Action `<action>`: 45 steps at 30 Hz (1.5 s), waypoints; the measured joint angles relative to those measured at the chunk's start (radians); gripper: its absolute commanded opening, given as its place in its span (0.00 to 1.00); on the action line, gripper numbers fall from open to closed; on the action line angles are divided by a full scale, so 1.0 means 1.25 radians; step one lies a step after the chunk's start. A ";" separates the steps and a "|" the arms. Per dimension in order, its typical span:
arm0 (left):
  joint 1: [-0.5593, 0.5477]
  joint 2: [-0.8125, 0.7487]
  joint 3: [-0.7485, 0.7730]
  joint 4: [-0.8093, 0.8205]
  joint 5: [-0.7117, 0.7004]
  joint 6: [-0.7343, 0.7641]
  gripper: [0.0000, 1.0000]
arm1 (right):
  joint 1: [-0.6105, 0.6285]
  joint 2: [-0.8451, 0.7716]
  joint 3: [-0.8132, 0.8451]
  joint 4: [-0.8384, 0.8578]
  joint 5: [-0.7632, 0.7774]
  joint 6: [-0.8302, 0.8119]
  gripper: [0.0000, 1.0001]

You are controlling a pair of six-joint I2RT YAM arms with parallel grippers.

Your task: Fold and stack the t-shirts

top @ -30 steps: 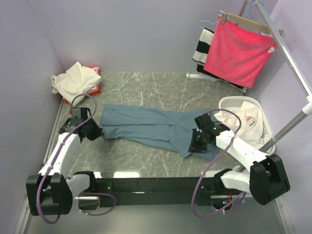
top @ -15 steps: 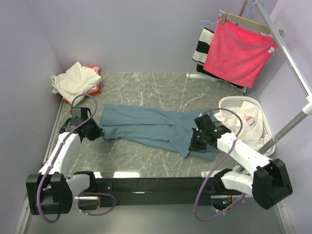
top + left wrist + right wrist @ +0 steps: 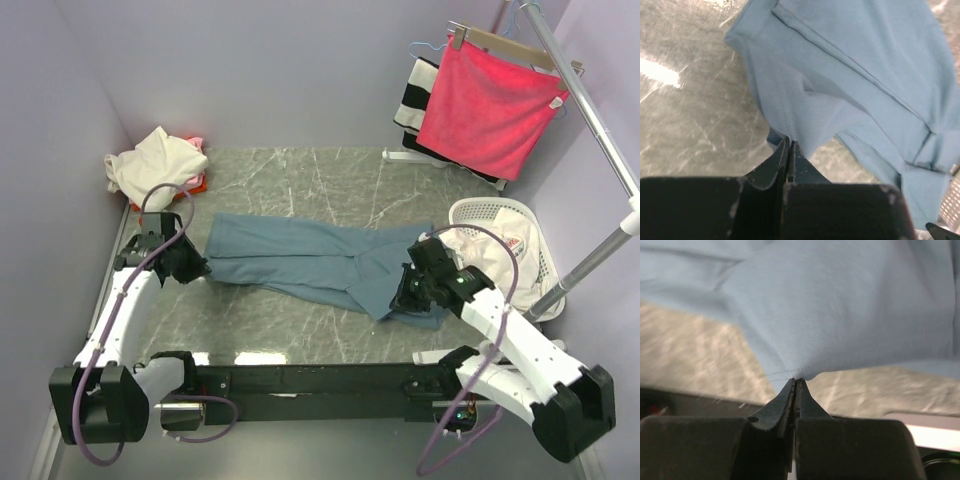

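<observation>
Left gripper [image 3: 192, 268] and right gripper [image 3: 404, 296] each clamp the blue-grey t-shirt [image 3: 300, 258], folding unfinished, mid-frame; the crumpled cream t-shirt [image 3: 155, 165], upper left, awaits folding; 0 stacked.

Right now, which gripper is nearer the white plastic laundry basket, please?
Right. The right gripper, pinching the blue-grey cloth t-shirt, is just left of the basket; the left gripper is across the table.

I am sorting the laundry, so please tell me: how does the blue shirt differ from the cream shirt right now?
The blue shirt lies stretched out across the table; the cream shirt sits bunched in its far left corner. The left gripper and right gripper are shut on the blue shirt; no gripper touches the cream shirt. Neither is folded.
</observation>
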 measured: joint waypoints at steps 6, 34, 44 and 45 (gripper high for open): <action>0.000 -0.068 0.090 -0.132 -0.001 0.016 0.01 | 0.020 -0.096 0.008 -0.051 -0.084 0.020 0.00; 0.002 0.422 0.258 0.003 -0.038 0.087 0.01 | -0.078 0.354 0.241 -0.003 0.230 -0.071 0.00; 0.005 0.551 0.365 0.081 -0.052 0.125 0.51 | -0.098 0.574 0.393 0.045 0.280 -0.163 0.48; 0.004 0.566 0.371 0.087 -0.057 0.133 0.56 | -0.099 0.589 0.397 0.047 0.293 -0.163 0.52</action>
